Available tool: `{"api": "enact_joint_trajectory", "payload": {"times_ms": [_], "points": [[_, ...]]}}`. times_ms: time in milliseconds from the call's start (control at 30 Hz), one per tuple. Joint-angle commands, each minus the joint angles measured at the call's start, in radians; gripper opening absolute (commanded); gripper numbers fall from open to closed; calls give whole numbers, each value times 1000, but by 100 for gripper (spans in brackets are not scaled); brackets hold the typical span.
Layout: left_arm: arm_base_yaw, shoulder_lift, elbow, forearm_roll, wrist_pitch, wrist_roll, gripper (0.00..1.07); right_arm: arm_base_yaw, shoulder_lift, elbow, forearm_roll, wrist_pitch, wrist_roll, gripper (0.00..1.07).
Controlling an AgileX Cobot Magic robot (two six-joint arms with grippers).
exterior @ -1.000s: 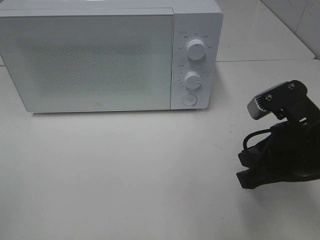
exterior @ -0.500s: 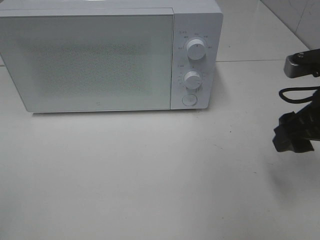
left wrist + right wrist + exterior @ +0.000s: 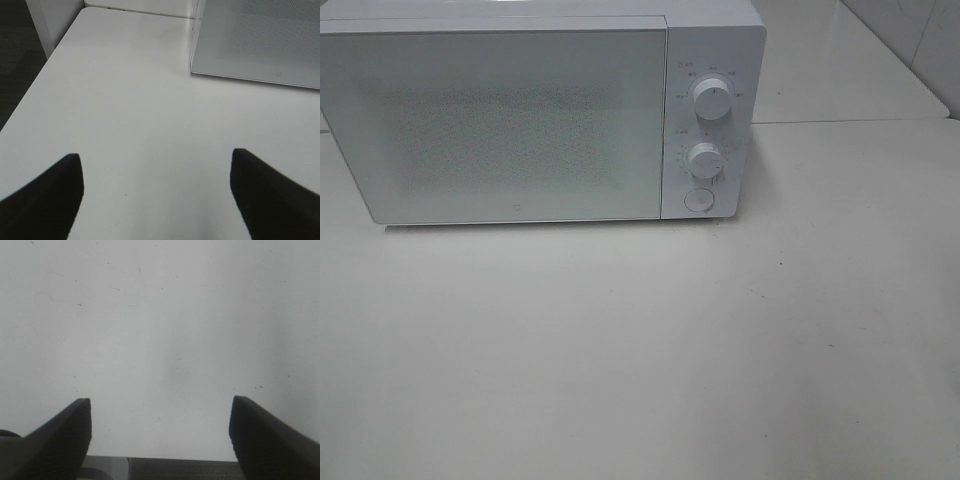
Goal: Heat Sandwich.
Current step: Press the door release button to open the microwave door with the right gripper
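Observation:
The sandwich is out of view in every frame. A white microwave (image 3: 540,110) stands at the back of the table with its frosted door (image 3: 500,120) closed; two dials (image 3: 712,98) and a round button (image 3: 698,200) sit on its right panel. Neither arm shows in the exterior high view. In the left wrist view my left gripper (image 3: 157,195) is open over bare white table, with a corner of the microwave (image 3: 260,40) ahead of it. The right wrist view has my right gripper (image 3: 160,435) open above bare white table, nothing between its fingers (image 3: 55,437).
The white table (image 3: 640,340) stretches in front of the microwave. Its left edge (image 3: 35,85) drops to a dark floor in the left wrist view. A seam between table tops (image 3: 850,122) runs behind the microwave's right side.
The right arm, in front of the microwave's right side a second ago, has drawn away to the right and left the exterior high view. The microwave has not moved.

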Motion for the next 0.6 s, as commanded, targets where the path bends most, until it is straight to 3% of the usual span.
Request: {"api": "enact_joint_trajectory", "payload": {"times_ms": [33, 167, 600], "points": [[1, -23, 2, -7, -6, 0, 76, -6, -113, 58, 11, 13, 3, 74], [1, -23, 2, -7, -6, 0, 76, -6, -249, 120, 26, 5, 6, 74], [1, -23, 2, -7, -6, 0, 76, -6, -608, 120, 28, -5, 6, 74]]}}
